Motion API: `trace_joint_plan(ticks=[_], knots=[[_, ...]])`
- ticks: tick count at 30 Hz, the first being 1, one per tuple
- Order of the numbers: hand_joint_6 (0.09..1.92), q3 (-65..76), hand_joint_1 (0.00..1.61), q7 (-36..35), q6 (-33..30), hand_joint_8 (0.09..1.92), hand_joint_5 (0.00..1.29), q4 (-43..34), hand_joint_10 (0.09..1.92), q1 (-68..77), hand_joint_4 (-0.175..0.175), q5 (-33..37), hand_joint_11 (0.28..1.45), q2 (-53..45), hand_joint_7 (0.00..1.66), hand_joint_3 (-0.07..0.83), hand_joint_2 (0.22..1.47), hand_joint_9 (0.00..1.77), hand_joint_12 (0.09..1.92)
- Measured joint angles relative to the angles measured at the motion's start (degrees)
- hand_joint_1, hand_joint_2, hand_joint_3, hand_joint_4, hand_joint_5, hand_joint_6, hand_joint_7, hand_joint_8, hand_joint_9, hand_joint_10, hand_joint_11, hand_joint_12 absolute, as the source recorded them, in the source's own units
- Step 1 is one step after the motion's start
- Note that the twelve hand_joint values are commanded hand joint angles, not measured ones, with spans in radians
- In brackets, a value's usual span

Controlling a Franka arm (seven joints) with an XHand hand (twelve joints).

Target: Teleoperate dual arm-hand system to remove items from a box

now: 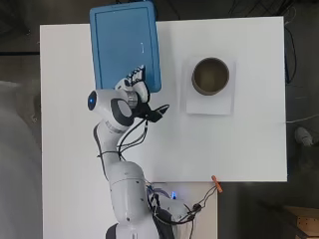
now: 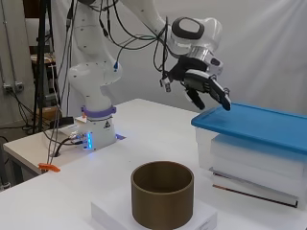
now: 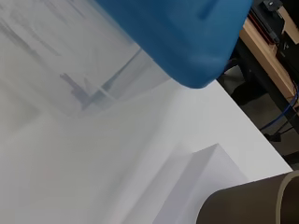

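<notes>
A clear plastic box point(image 2: 249, 160) with a blue lid point(image 1: 124, 42) stands at the table's far left; the lid point(image 2: 259, 124) is on. My black and white hand point(image 1: 135, 82) hovers over the lid's near corner, above it and apart from it in the side view point(image 2: 208, 88). Its fingers are nearly straight, pointing down towards the lid, and hold nothing. The wrist view shows the lid's corner point(image 3: 187, 37) and the box's clear wall point(image 3: 79, 79) close by.
A brown cylindrical container point(image 1: 211, 75) stands open on a flat white block point(image 1: 209, 102) to the right of the box in the overhead view. An orange clip point(image 1: 217, 183) sits at the table's near edge.
</notes>
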State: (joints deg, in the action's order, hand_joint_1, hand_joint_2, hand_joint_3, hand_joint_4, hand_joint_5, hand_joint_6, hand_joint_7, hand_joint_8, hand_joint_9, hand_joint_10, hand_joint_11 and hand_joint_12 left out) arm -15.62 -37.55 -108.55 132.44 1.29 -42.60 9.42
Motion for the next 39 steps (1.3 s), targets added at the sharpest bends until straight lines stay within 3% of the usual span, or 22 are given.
trace_joint_plan(ticks=[7, 13, 16, 18, 23, 27, 32, 35, 39], knots=[[0.09, -1.99, 0.04, 1.92, 3.34, 0.09, 0.28, -3.22, 0.09, 0.5, 0.093, -2.35, 0.39, -4.83, 0.35, -0.001, 0.95, 0.38, 0.09], [0.09, -3.02, 0.04, 2.85, 2.68, 0.09, 0.29, -1.38, 0.09, 0.85, 0.103, -3.11, 0.38, -5.01, 0.35, -0.005, 0.94, 0.36, 0.09], [0.09, -2.87, 0.26, 2.95, 2.32, 0.09, 0.47, -1.22, 0.09, 0.97, 0.107, -3.4, 0.48, -4.84, 0.49, 0.004, 1.07, 0.52, 0.09], [0.09, -1.62, 0.31, 2.98, -0.43, 0.09, 0.54, 0.38, 0.09, 1.23, 0.114, -4.11, 0.51, -3.28, 0.52, 0.003, 1.09, 0.56, 0.09], [0.09, 3.74, 0.34, 1.68, -16.38, 0.09, 0.63, 8.05, 0.09, 1.73, 0.12, -6.39, 0.53, 2.49, 0.57, 0.002, 1.1, 0.61, 0.09], [0.09, 5.69, 0.34, -0.9, -19.43, 0.09, 0.64, 8.6, 0.09, 1.73, 0.101, -5.91, 0.54, 3.16, 0.65, 0.002, 1.11, 0.65, 0.09], [0.09, 5.77, 0.33, -2.37, -17.9, 0.09, 0.7, 5.82, 0.09, 1.77, 0.056, -2.16, 0.6, 2.17, 0.79, 0.008, 1.15, 0.73, 0.09], [0.09, 5.9, 0.33, -2.92, -17.94, 0.09, 0.76, 5.04, 0.09, 1.84, 0.052, -0.79, 0.61, 2.58, 0.84, 0.003, 1.16, 0.76, 0.09], [0.09, 6.42, 0.33, -4.01, -19.18, 0.09, 0.73, 4.29, 0.09, 1.99, 0.034, 0.67, 0.55, 3.72, 0.76, 0.004, 1.17, 0.68, 0.09]])
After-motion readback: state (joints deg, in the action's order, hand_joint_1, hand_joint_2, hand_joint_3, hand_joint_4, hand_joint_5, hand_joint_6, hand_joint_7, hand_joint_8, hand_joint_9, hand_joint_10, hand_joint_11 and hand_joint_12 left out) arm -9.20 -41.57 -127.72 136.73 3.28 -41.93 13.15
